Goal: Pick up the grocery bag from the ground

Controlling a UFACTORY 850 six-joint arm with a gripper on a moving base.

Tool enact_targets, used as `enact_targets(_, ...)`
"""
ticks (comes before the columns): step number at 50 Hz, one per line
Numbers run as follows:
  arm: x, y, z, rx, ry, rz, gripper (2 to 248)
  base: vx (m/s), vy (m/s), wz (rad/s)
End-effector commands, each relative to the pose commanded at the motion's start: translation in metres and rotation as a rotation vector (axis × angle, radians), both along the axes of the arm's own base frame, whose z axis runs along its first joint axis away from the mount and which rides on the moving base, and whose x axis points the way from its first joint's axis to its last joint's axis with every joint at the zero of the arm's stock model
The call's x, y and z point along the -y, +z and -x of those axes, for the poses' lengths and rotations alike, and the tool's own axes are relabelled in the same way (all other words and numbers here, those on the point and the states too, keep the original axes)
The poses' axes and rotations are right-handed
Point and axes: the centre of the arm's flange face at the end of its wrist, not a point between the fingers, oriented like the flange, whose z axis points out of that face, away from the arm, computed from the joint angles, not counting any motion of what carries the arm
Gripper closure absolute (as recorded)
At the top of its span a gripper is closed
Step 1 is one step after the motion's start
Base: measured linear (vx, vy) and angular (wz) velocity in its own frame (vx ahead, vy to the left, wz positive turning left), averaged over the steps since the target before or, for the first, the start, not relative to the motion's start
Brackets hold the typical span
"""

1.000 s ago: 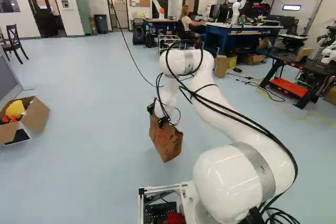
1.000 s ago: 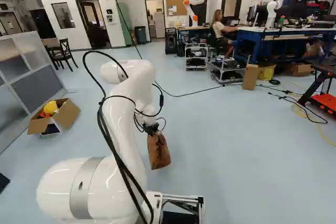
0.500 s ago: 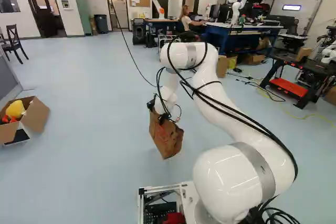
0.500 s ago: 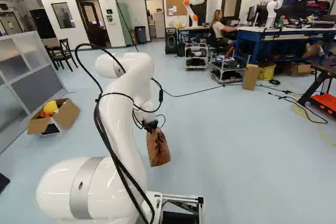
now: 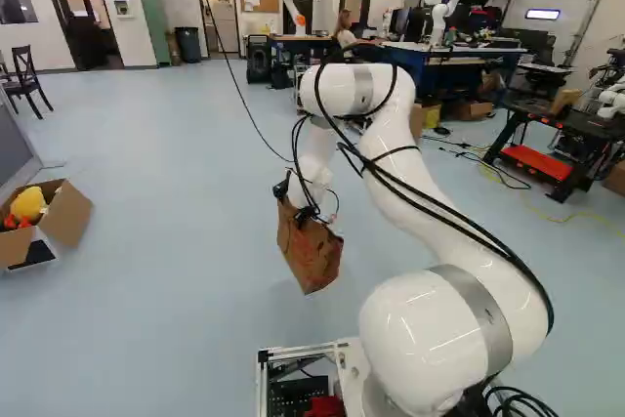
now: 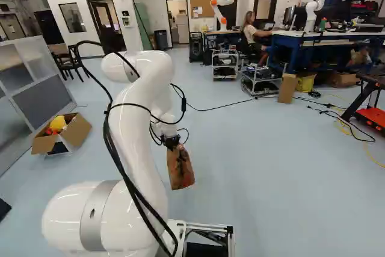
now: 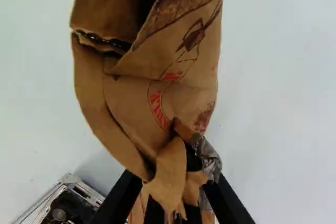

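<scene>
Blue floor, open cardboard box by its left edge, chair toward its far left corner, black cable across it

No words or numbers can be read clearly. The brown paper bag has red print in 2 spots in the wrist view. It might be letters, but the paper is all bent. In the right base view, the papers on the tan board on the back wall are too small to read.
</scene>
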Motion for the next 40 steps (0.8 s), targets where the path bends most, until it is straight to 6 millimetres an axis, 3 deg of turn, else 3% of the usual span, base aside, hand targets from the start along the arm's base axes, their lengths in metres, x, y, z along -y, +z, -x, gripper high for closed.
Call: enact_targets(40, -0.004, 0.060, 0.035, 0.016, 0.017, -0.002, 227, 0.000, 0.000, 0.000)
